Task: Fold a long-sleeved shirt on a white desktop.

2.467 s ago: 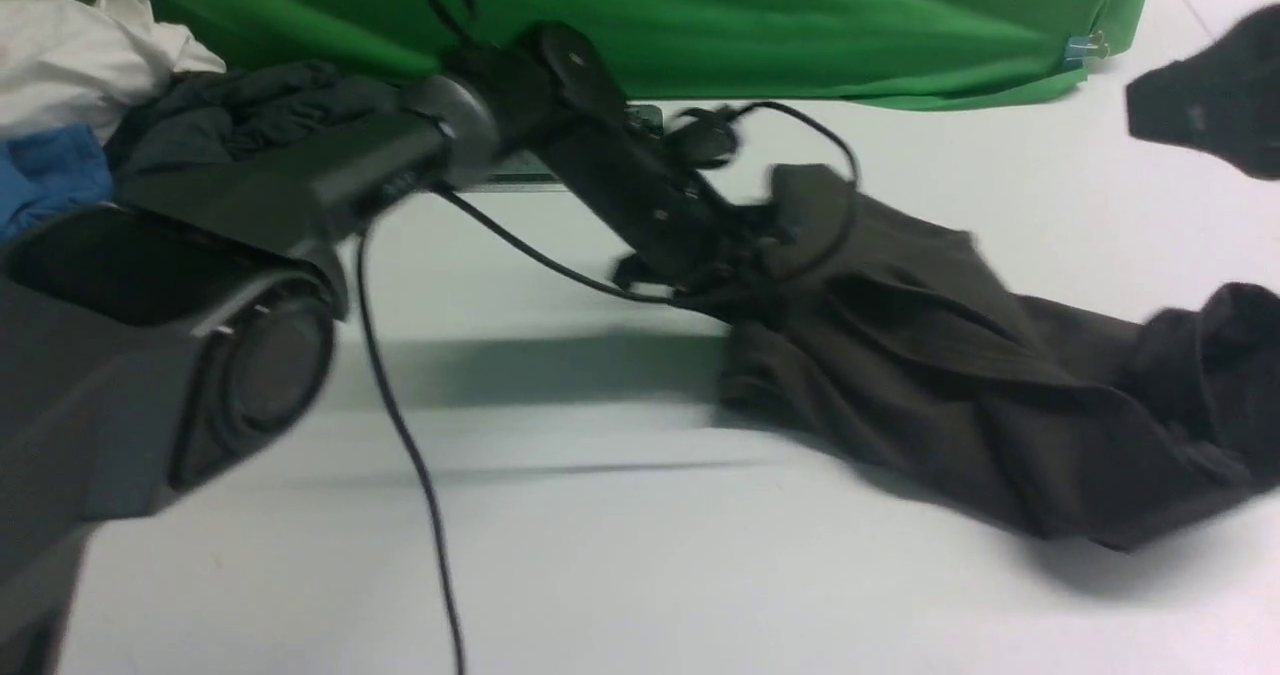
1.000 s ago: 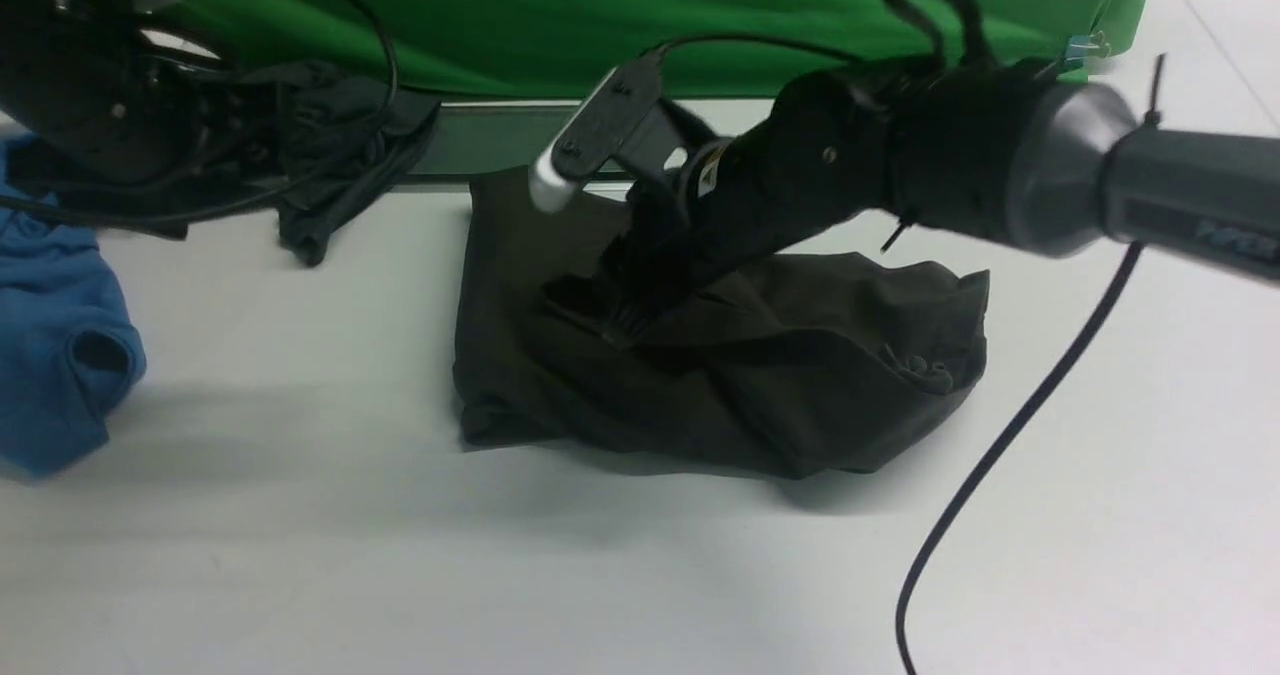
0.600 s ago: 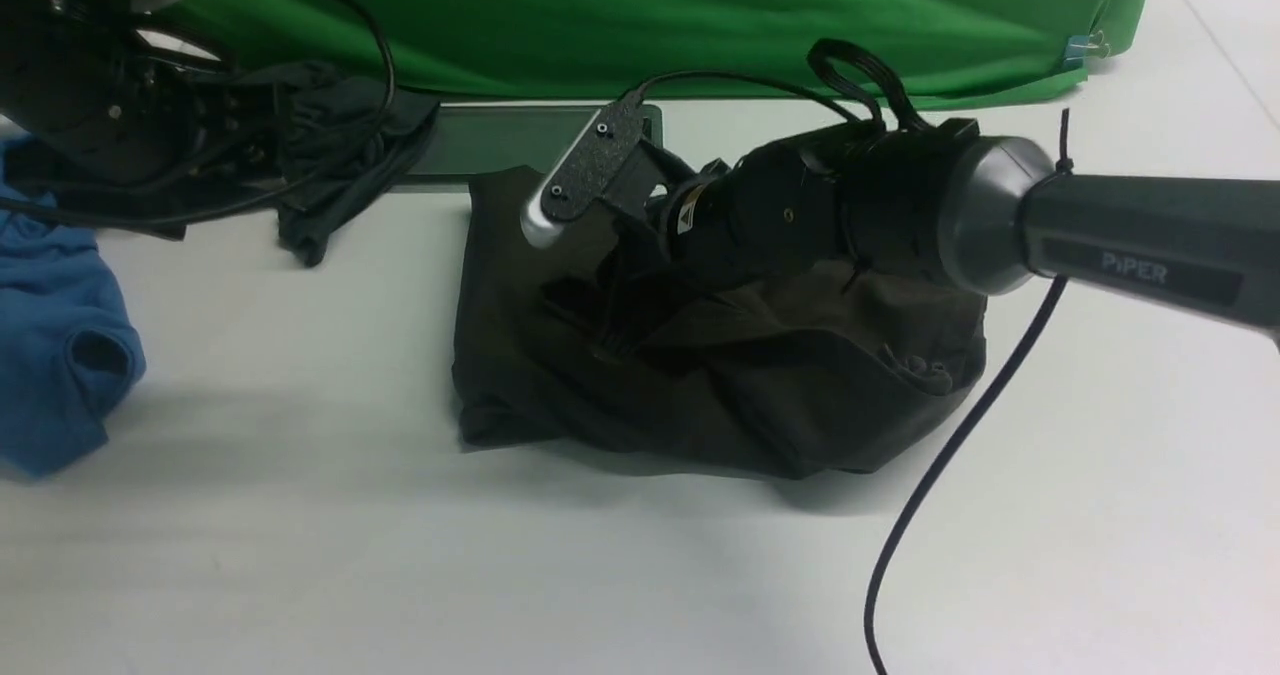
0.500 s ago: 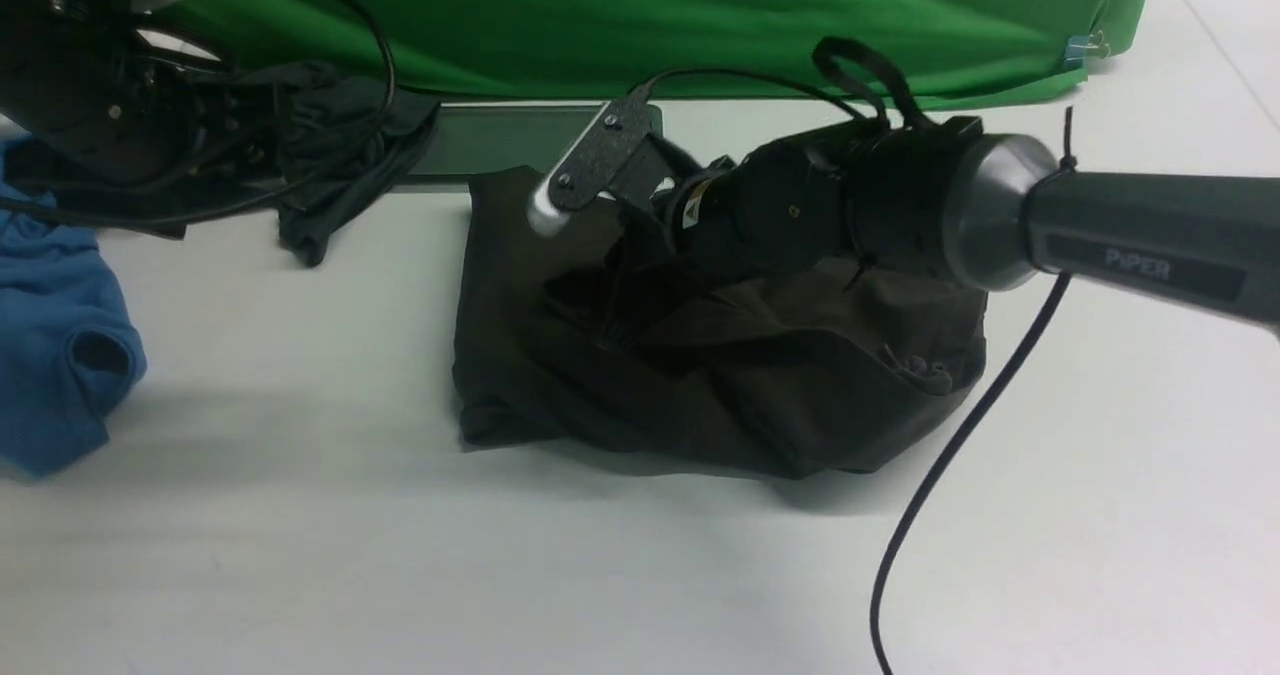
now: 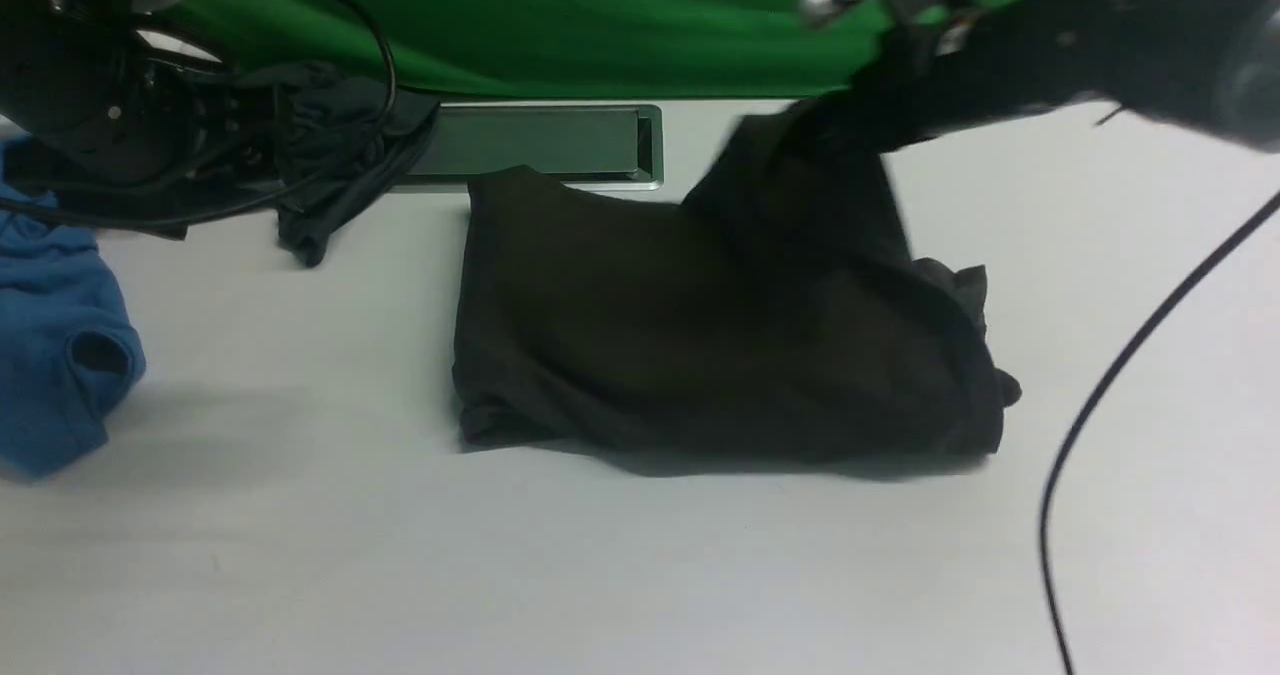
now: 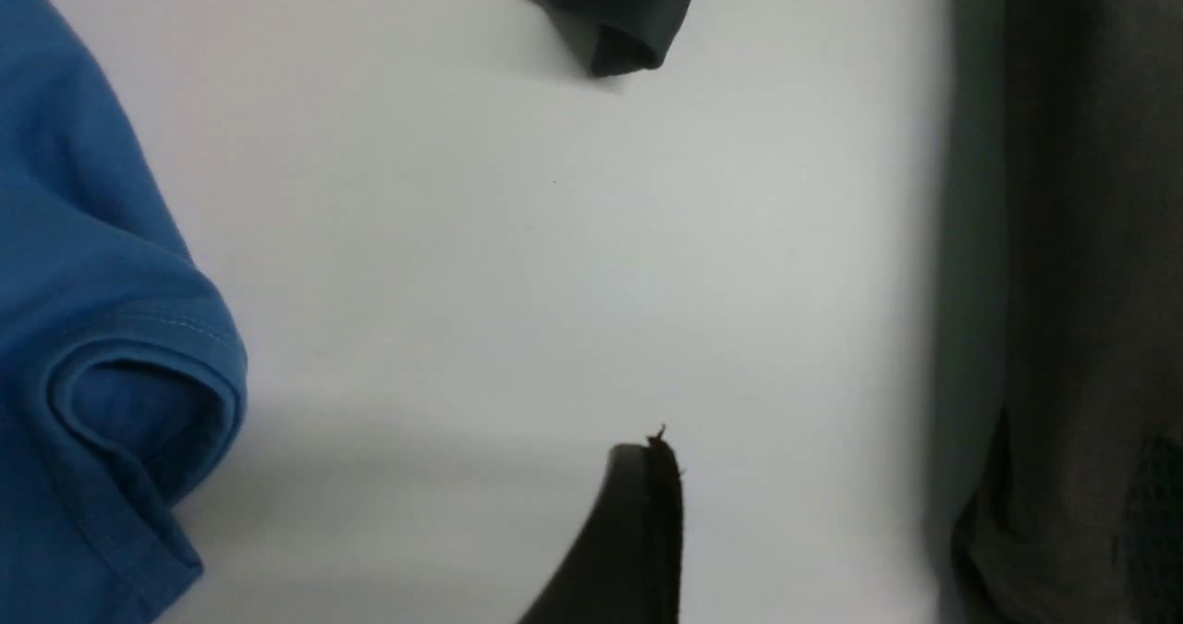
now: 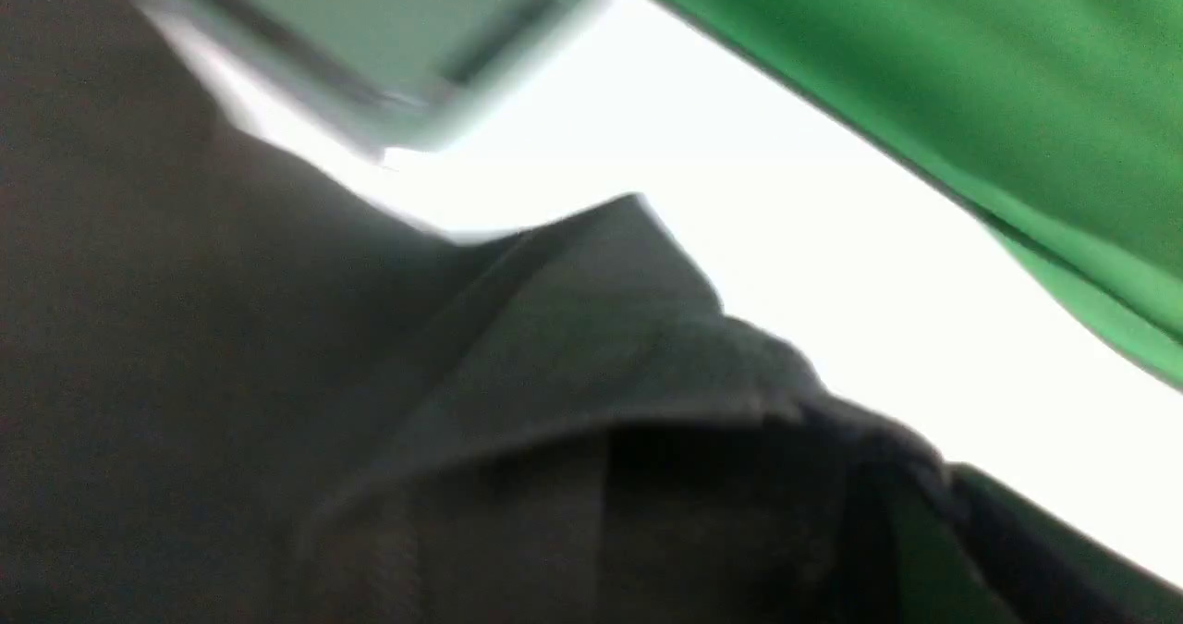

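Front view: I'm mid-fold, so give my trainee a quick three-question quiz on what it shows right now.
1. True or false: the dark olive-brown long-sleeved knit shirt lies wholly flat on the smooth white desktop.
2. What lies at the desktop's left? A. crumpled blue shirt B. red towel C. yellow sock
3. Which gripper lifts shirt fabric?
Key: 1 false, one part is raised; 2 A; 3 the right gripper.

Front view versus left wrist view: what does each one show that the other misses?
Only the front view: the right gripper holding up a fold of the long-sleeved shirt, and the black cable trailing from that arm. Only the left wrist view: one left-gripper fingertip, close up, above the bare white desktop. Both: the long-sleeved shirt's edge, the blue shirt and a cuff of the dark teal-grey garment.
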You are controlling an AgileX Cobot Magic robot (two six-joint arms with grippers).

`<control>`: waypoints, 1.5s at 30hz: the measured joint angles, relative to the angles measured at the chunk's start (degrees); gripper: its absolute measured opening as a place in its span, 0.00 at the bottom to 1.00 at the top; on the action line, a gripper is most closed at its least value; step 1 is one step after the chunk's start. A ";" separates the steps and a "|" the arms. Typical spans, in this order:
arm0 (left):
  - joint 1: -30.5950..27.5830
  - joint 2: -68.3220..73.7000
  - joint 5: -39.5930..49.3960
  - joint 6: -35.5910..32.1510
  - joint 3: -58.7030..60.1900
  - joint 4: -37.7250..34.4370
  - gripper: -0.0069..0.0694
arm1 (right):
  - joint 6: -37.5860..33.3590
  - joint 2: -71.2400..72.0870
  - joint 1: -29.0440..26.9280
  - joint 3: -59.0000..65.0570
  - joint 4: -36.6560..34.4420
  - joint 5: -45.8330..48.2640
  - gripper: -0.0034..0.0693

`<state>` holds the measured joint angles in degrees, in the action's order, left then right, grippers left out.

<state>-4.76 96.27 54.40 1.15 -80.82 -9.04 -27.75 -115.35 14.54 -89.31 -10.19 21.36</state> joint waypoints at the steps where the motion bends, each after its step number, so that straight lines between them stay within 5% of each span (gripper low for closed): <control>1: 0.00 0.00 0.00 -0.14 0.00 0.00 0.94 | 0.21 -0.65 -1.44 0.00 0.00 -0.17 0.10; 7: 0.00 0.00 0.00 -0.58 0.00 0.00 0.92 | 3.46 -3.69 -6.58 0.00 0.10 -0.88 0.27; 13: 0.00 0.00 0.02 -1.15 0.00 -0.07 0.90 | 6.84 -1.01 -8.77 0.00 0.15 3.14 0.66; 17: 0.00 0.00 0.07 -1.15 0.00 -1.69 0.88 | 10.33 4.61 -7.67 0.00 -0.03 5.87 0.71; 21: 0.00 0.00 0.99 -3.30 0.00 -4.00 0.86 | 11.39 8.79 -4.19 -0.10 -0.25 11.37 0.61; 24: 0.00 0.00 2.56 -6.13 0.00 -6.05 0.85 | 11.75 9.55 -2.89 -0.10 -0.53 14.19 0.43; 26: 0.00 -0.18 4.14 -10.66 0.00 -11.12 0.81 | 13.55 10.99 -3.31 -0.04 -0.51 17.87 0.17; 28: 0.00 -0.70 5.05 -15.24 0.00 -17.80 0.76 | 14.47 12.99 -4.30 0.02 -0.46 19.91 0.11; 34: 5.24 -1.89 6.51 -27.42 0.00 -34.55 0.52 | 17.13 25.18 -5.49 4.30 -0.27 20.35 0.07; 41: 18.27 -3.53 8.32 -26.30 0.00 -27.45 0.18 | 20.30 46.46 -3.29 26.11 -0.23 2.73 0.07; 45: 22.32 -6.91 8.93 -21.41 0.14 -20.29 0.12 | 19.84 57.54 -0.43 41.97 -0.28 -9.20 0.07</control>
<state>17.56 89.36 63.34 -20.26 -80.68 -29.33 -7.91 -57.81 14.11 -47.33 -10.47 12.17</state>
